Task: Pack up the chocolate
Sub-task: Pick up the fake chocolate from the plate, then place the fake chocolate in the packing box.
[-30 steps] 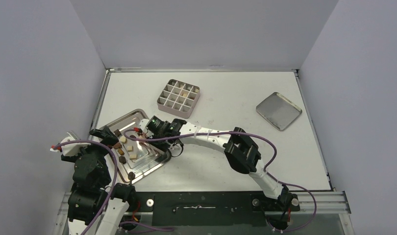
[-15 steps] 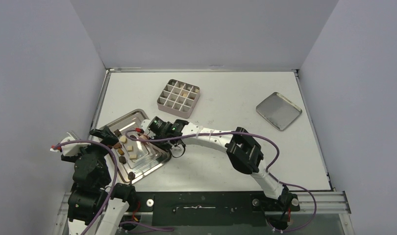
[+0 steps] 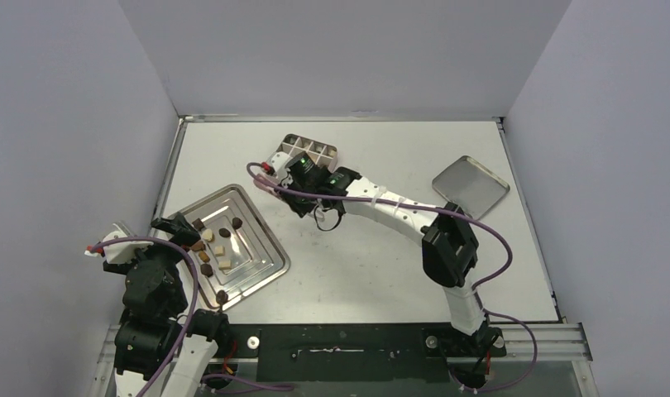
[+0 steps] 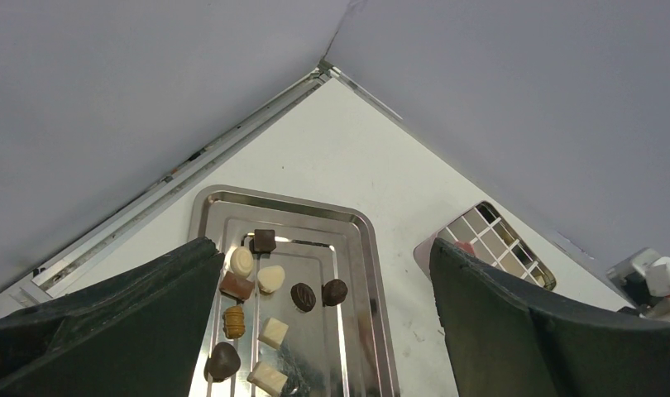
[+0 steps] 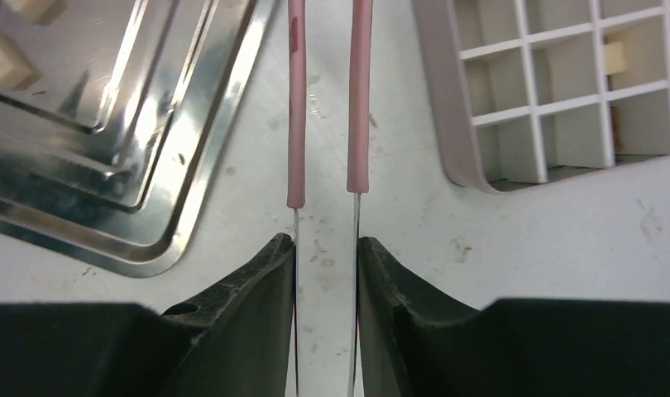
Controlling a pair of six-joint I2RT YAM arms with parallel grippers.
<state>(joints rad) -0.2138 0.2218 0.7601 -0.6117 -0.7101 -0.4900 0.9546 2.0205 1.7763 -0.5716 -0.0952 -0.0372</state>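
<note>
Left arm folded, right arm stretched out.
Left tool [image 4: 322, 248] gapes wide near its base; right tool [image 5: 325, 244], reaching forward-left, pinches pink-sleeved tweezers [image 5: 361, 99].

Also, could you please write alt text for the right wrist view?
Pink-sleeved tweezers, held between the right gripper's black fingers, reach up over the white table; their tips are out of frame. The silver tray lies at left, the gridded tin at right, each holding cream chocolate.

Pink-sleeved tweezers [image 5: 361, 99] point between silver tray [image 5: 179, 198] and gridded tin [image 5: 447, 107], lid [image 3: 471, 188] well apart.
</note>
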